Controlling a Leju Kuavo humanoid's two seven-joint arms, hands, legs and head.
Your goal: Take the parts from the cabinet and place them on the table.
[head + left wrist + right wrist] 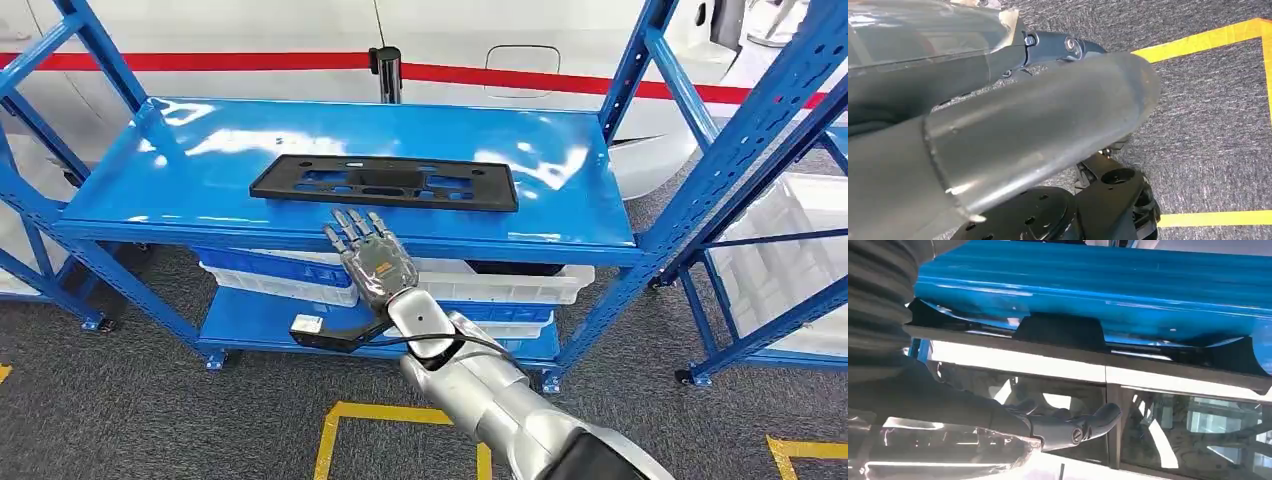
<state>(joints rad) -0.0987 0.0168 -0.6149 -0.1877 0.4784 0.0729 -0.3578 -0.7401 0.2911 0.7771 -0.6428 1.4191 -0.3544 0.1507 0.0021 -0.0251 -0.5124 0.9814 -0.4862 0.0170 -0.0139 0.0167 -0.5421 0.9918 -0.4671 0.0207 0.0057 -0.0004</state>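
Note:
A flat black plastic part (385,182) with cut-outs lies across the middle of the blue cabinet's top shelf (190,165). My right hand (372,258) is raised just before the shelf's front edge, below the part's near side, fingers stretched out and apart, holding nothing. In the right wrist view the part (1063,332) lies on the blue shelf beyond my dark fingers (1073,427), apart from them. My left hand (998,140) hangs over the grey floor, thumb and a dark finger (1068,46) extended with nothing in them.
White and blue bins (510,285) fill the lower shelves. Blue uprights (630,70) frame the top shelf. Another blue rack with white bins (790,250) stands to the right. A white body with a red barrier belt in front of it is behind. Yellow tape (400,413) marks the carpet.

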